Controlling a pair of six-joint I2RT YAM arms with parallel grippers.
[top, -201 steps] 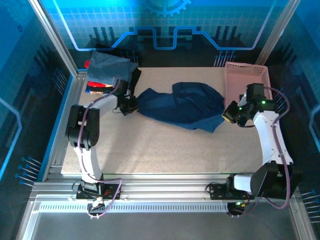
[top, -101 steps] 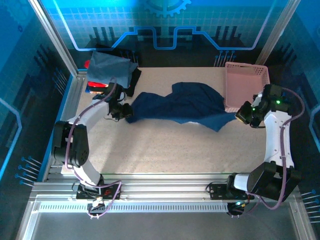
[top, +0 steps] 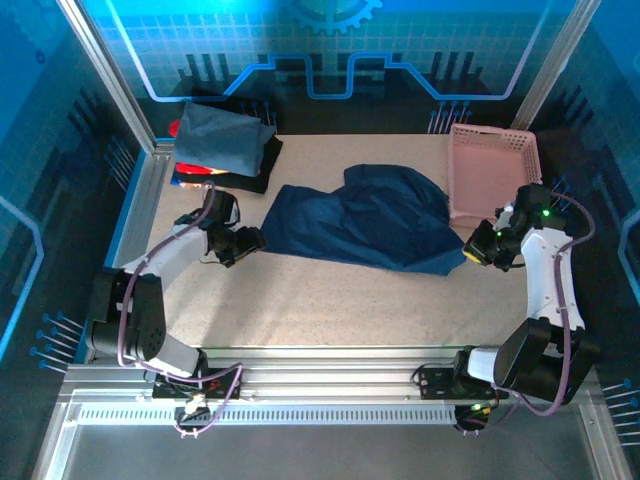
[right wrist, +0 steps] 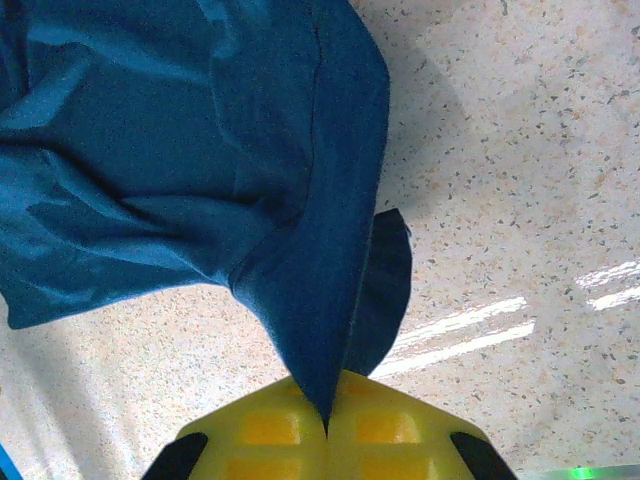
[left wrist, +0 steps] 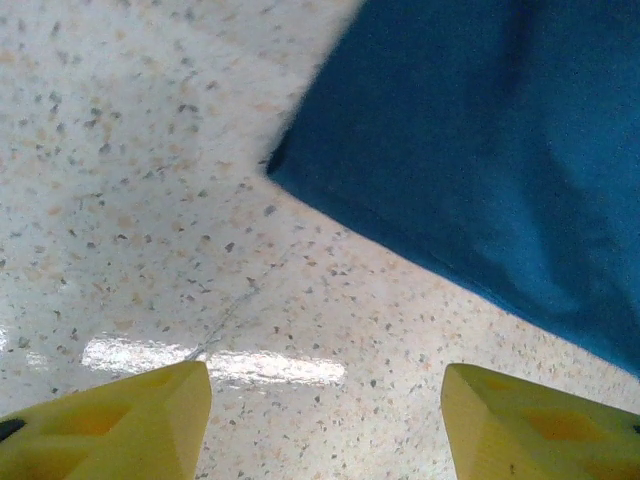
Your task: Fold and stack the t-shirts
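Note:
A large dark navy t-shirt (top: 365, 215) lies rumpled across the middle of the table, its left corner (left wrist: 290, 160) flat on the bare surface. My left gripper (top: 250, 240) hovers just left of that corner, open, with nothing between its yellow fingers (left wrist: 120, 420). At the shirt's right end my right gripper (top: 470, 250) is shut on a pinched fold of navy cloth (right wrist: 320, 330), which rises off the table towards the jaws. Folded t-shirts (top: 220, 140) are stacked at the back left: slate-blue on top, red and black under it.
A pink lattice basket (top: 495, 170) stands at the back right, close behind my right arm. Aluminium frame rails (top: 300, 385) run along the table's near edge, and another rail borders the left side.
My left gripper has opened, let go of the shirt's left corner and drawn back towards the near left. My right gripper moved right, then nearer, pulling the shirt's right end with it.

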